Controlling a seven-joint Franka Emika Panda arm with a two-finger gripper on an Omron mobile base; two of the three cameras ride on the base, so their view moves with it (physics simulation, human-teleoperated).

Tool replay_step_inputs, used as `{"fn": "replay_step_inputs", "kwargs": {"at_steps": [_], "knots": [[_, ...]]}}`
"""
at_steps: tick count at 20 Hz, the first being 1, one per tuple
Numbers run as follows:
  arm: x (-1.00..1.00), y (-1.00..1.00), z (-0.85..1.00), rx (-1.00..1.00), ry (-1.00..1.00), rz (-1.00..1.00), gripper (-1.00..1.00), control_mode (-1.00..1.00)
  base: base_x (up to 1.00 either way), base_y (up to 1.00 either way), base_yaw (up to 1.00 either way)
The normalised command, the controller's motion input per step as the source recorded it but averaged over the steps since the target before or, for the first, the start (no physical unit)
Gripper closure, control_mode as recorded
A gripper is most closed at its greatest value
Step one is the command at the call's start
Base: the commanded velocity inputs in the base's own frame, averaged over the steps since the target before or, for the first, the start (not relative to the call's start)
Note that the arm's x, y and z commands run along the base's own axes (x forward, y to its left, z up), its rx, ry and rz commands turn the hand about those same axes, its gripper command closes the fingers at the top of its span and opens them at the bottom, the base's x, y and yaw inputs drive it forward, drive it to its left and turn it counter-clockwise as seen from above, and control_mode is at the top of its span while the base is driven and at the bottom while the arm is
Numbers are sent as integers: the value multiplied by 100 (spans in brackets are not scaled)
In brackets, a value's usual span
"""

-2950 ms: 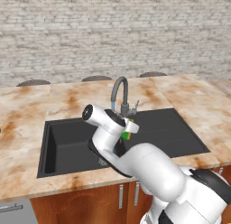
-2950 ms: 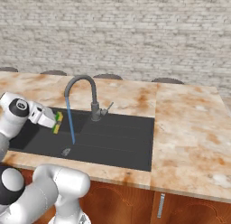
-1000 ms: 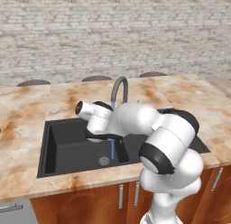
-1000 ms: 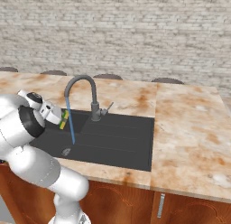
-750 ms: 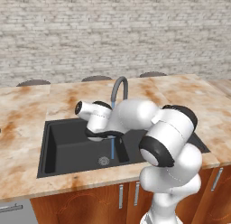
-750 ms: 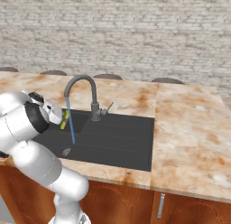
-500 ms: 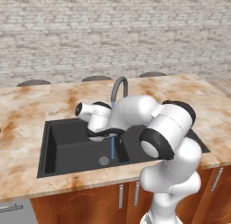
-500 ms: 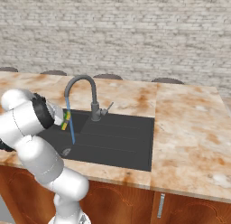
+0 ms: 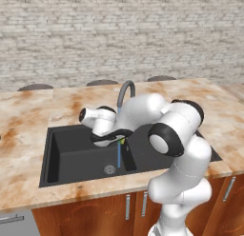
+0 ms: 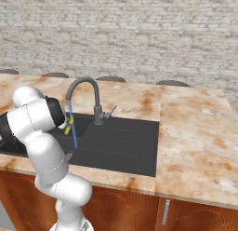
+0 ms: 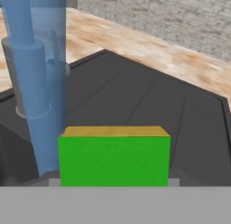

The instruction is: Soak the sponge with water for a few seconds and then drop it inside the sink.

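The sponge (image 11: 113, 157) is a green block with a yellow top, and my gripper (image 11: 113, 181) is shut on it above the black sink (image 11: 135, 96). The blue water (image 11: 40, 83) falls right beside the sponge's left edge in the hand view. In the left base view the gripper (image 9: 121, 142) holds the sponge (image 9: 123, 141) against the right side of the water (image 9: 118, 156), over the basin of the sink (image 9: 71, 154). The right base view has the sponge (image 10: 68, 125) next to the water (image 10: 73, 132), above the sink (image 10: 121, 146).
A grey curved faucet (image 9: 127, 90) arches over the basin; its base and lever (image 10: 100, 114) stand at the sink's back rim. The round drain (image 9: 109, 169) lies under the stream. Marbled counter (image 10: 195, 127) surrounds the sink, with a brick wall behind.
The arm's elbow has swung up and over the sink. The sponge has stayed in the shut gripper at the stream, shifting only slightly.
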Motion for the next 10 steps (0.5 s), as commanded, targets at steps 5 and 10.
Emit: {"fn": "replay_step_inputs", "kwargs": {"at_steps": [5, 10], "knots": [[7, 0, -1, 0, 7, 0, 100, -100, 0, 0, 0], [3, 0, -7, 0, 11, 0, 100, -100, 0, 0, 0]]}}
